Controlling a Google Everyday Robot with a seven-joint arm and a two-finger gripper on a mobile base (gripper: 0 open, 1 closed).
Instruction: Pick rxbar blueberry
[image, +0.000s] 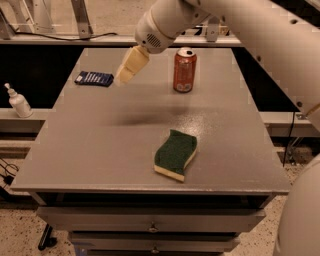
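The rxbar blueberry (94, 78) is a small flat dark blue bar with pale lettering. It lies on the grey table (100, 150) near the far left edge. My gripper (129, 70) hangs above the table a little to the right of the bar, its cream-coloured tip pointing down and left. It holds nothing that I can see. The white arm reaches in from the upper right.
An orange-red soda can (184, 69) stands upright at the back, right of the gripper. A green sponge (175, 154) lies near the front centre. A small white bottle (18, 101) stands on a ledge left of the table.
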